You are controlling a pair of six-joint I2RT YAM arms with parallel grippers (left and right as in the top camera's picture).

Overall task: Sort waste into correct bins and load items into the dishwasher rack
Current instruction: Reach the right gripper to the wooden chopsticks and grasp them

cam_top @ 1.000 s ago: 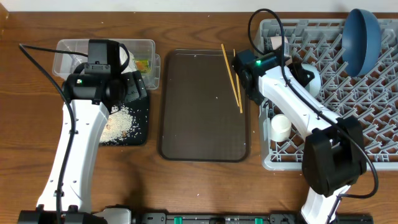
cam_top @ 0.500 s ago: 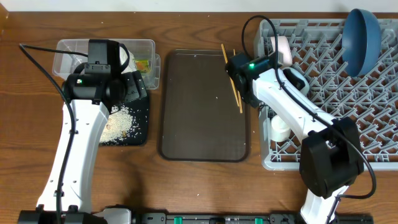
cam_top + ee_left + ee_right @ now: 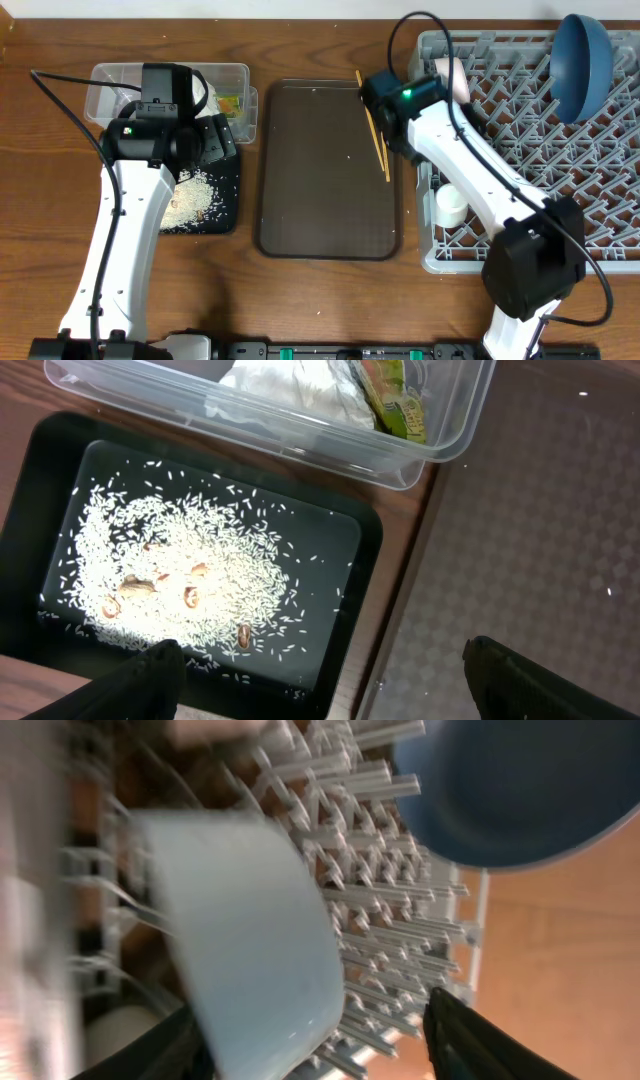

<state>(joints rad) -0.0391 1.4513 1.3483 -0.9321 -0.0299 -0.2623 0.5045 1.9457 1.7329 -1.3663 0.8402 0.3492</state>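
My left gripper [image 3: 345,680] hangs open over the right edge of the black tray [image 3: 365,555], which holds scattered rice scraps [image 3: 190,580]. Behind it, the clear tub [image 3: 440,445] holds the crumpled tissue [image 3: 290,390] and the yellow-green wrapper [image 3: 395,395]. My right gripper [image 3: 325,1040] is open at the left side of the grey rack [image 3: 600,150]. The light blue bowl [image 3: 250,930] lies on its side among the pegs, right in front of the fingers. The dark blue plate [image 3: 582,55] stands at the rack's far corner. The pinkish bowl [image 3: 455,75] and white cup [image 3: 450,205] sit in the rack. Chopsticks [image 3: 377,130] lie on the brown tray.
The brown serving tray [image 3: 325,190] lies between the two bins and the rack. The right arm [image 3: 470,160] stretches over the rack's left columns and hides the light blue bowl from above. Cables loop above both wrists.
The right gripper has gone from shut to open, letting go of the light blue bowl in the rack, and its wrist has drawn back to the left. The left arm has not moved.
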